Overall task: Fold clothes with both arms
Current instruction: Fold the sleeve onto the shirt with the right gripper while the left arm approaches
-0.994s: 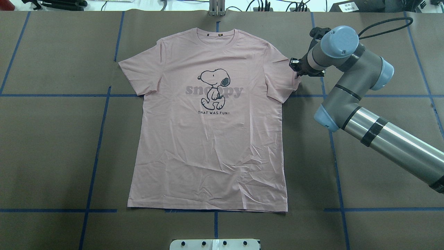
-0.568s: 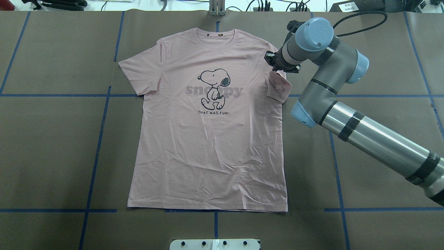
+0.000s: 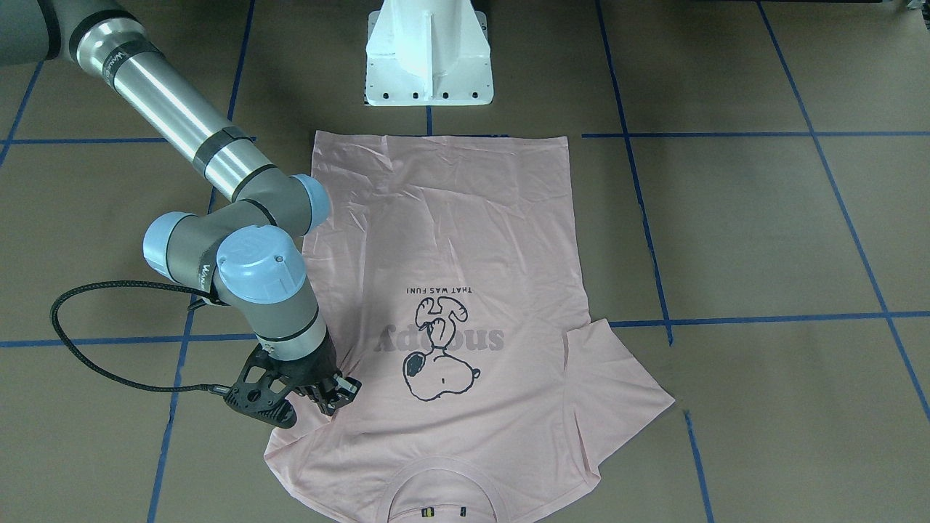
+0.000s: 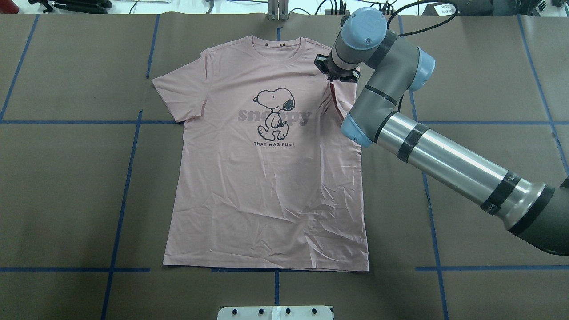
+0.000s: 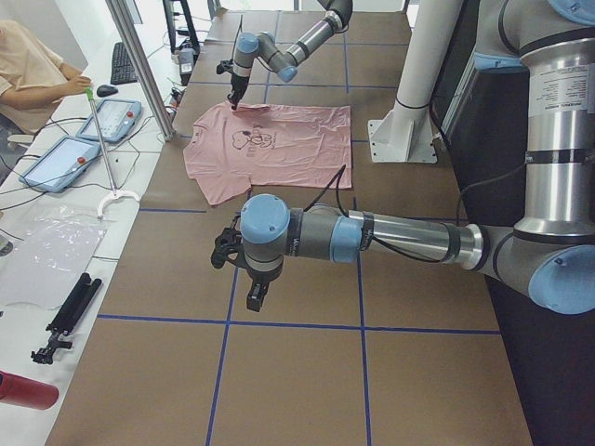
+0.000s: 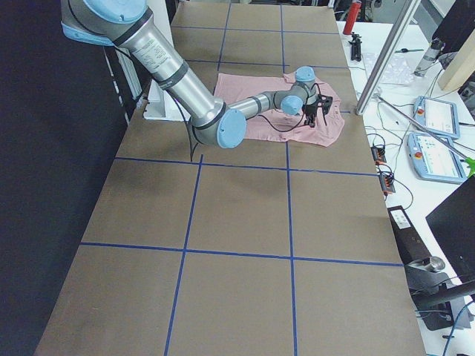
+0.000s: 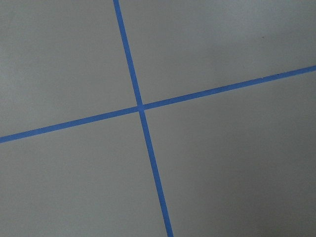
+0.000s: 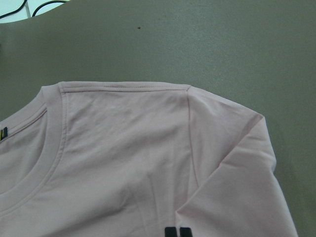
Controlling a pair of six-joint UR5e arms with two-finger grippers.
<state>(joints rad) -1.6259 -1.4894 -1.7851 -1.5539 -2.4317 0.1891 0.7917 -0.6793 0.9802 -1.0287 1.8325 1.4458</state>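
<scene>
The pale pink Snoopy T-shirt (image 4: pixel 266 186) lies flat and face up on the brown table, collar toward the far edge. My right gripper (image 4: pixel 336 76) hangs over its right shoulder, shut on the right sleeve (image 4: pixel 336 104), which is lifted and drawn inward over the shirt body. The front-facing view shows the same gripper (image 3: pixel 327 392) pinching fabric beside the print. In the right wrist view I see the collar, the shoulder seam and the turned-over sleeve (image 8: pixel 237 197). The other sleeve (image 4: pixel 178 93) lies spread out. My left gripper (image 5: pixel 255 295) hovers over bare table far from the shirt; I cannot tell its state.
The white pedestal base (image 3: pixel 429 58) stands at the shirt's hem side. Blue tape lines (image 7: pixel 140 107) grid the brown table. Beyond the far edge a person (image 5: pixel 28 65) sits at a side bench with tablets (image 5: pixel 58 160) and a metal post (image 5: pixel 144 70).
The right gripper has moved left from beside the shirt's outer edge to over its shoulder, lifting the right sleeve and carrying it inward. The rest of the shirt has not shifted.
</scene>
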